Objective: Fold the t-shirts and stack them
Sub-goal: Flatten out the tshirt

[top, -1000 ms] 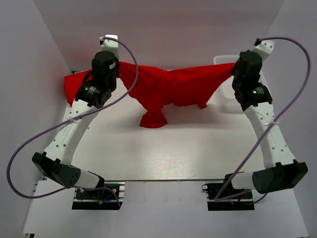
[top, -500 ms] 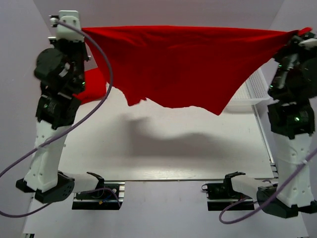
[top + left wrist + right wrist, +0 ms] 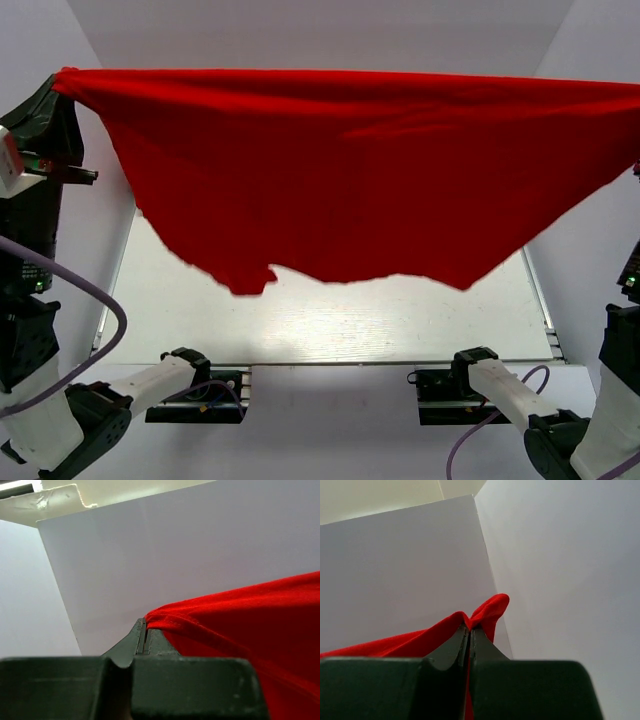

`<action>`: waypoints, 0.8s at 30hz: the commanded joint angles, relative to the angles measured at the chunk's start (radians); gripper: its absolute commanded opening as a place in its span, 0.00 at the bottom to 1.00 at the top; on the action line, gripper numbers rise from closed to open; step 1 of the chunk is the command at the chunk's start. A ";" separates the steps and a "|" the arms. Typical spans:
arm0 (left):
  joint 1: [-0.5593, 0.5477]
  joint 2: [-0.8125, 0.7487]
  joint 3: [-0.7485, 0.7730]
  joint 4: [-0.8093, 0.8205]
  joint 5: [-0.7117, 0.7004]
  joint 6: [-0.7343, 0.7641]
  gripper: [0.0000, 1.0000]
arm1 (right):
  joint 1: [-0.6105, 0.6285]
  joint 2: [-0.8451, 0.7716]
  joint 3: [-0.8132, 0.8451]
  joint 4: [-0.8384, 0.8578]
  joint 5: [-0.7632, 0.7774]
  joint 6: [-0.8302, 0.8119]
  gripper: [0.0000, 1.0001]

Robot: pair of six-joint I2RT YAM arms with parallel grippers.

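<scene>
A bright red t-shirt hangs stretched wide across the top external view, high above the table, its lower edge dangling free. My left gripper is shut on its left upper corner, near the left edge of the top view. My right gripper is shut on the opposite corner of the t-shirt, which runs past the right edge of the top view. The cloth hides the back of the table.
The white table shows below the cloth, with both arm bases at its near edge. White walls close in on the left, right and back.
Both arms have risen and spread apart, lifting the t-shirt off the table and pulling it taut. It now covers the white basket and the other red cloth seen earlier.
</scene>
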 commanded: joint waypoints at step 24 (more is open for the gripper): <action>0.126 0.575 -0.788 0.206 -0.450 -0.471 0.00 | -0.036 0.659 -0.614 0.192 -0.023 0.236 0.00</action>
